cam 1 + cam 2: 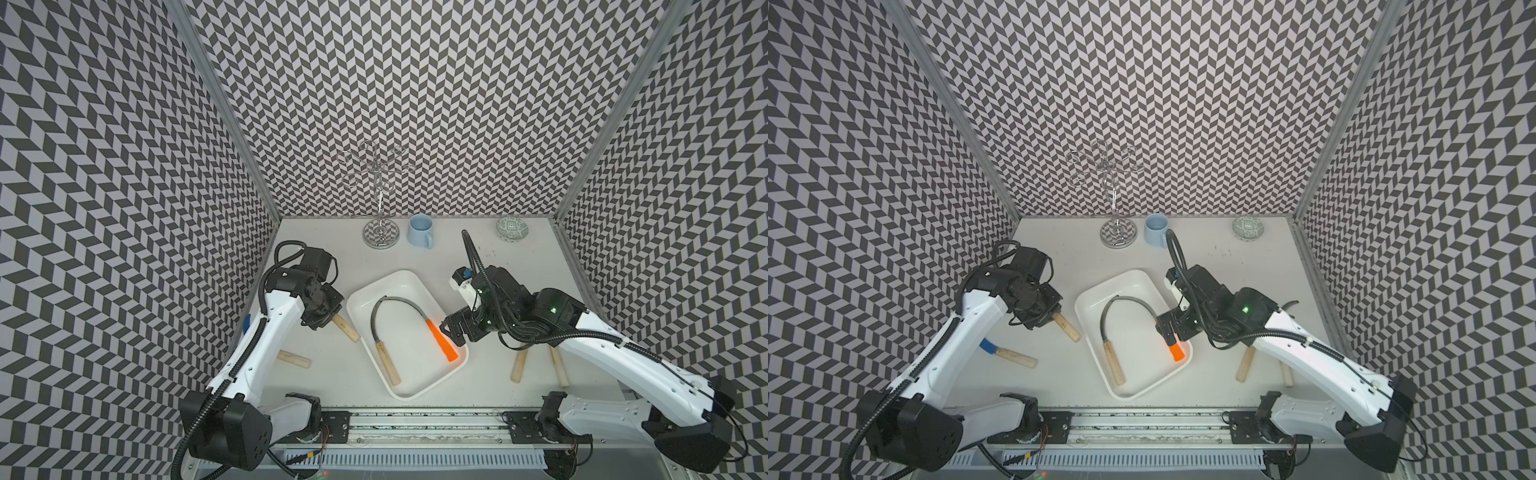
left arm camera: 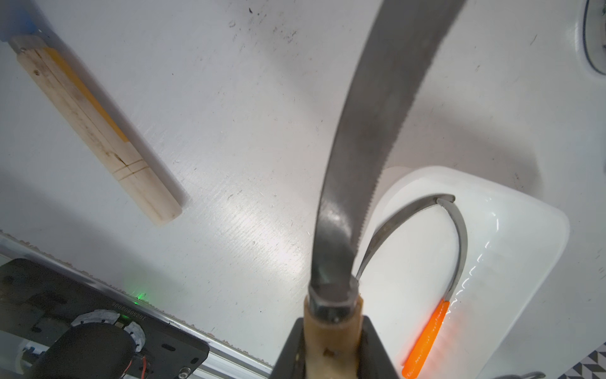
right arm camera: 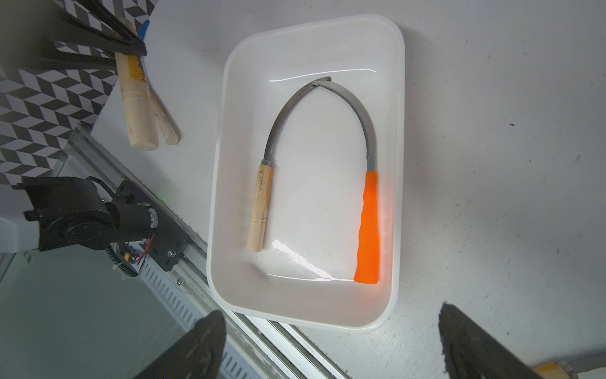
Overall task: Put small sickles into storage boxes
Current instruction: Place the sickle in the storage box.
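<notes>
Right wrist | white tray [image 3: 314, 183] | holds orange-handled sickle [image 3: 369, 226], wooden-handled sickle [image 3: 260, 206]

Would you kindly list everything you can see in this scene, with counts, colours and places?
tray: one, white, table centre
wooden-handled sickle: one, grey blade, in tray
orange-handled sickle: one, grey blade, in tray
held sickle: one, wooden handle, in left gripper
loose sickles: three, wooden handles, on table; one left of tray, two right of tray
mug: one, light blue, back
bowl: one, green-patterned, back right
metal stand: one, chrome, back beside mug
left gripper: one, black, shut on held sickle
right gripper: one, black, open over tray's edge
</notes>
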`<action>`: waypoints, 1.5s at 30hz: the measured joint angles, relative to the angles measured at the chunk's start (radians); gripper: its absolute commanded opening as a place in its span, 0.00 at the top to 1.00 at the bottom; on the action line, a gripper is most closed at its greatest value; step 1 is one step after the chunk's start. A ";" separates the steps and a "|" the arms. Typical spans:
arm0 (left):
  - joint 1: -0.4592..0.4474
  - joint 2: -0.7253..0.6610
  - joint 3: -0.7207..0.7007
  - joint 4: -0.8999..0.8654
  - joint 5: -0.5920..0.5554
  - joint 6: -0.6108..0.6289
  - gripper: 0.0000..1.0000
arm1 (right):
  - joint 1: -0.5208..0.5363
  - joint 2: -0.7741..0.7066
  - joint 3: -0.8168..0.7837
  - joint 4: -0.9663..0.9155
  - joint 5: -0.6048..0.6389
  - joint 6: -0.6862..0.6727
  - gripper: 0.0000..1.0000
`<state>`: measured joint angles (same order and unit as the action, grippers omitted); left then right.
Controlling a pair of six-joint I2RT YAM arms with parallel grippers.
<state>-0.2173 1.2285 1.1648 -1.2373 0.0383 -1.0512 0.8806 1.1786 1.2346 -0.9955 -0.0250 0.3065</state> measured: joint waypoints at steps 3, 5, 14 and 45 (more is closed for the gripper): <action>-0.027 0.000 0.016 -0.008 0.001 -0.016 0.80 | 0.000 0.003 0.000 0.000 0.007 0.000 0.00; -0.043 0.000 0.032 -0.012 0.001 -0.026 0.80 | 0.000 0.003 0.000 0.000 0.010 0.000 0.00; -0.193 0.029 0.089 -0.013 0.009 -0.123 0.80 | 0.000 0.003 0.000 0.000 0.019 0.000 0.00; -0.578 0.291 0.108 0.164 0.034 -0.323 0.80 | -0.159 -0.007 -0.004 -0.049 0.140 0.062 0.00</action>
<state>-0.7956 1.5192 1.2724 -1.0733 0.0727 -1.3743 0.7216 1.1717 1.2308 -1.0447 0.1154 0.3687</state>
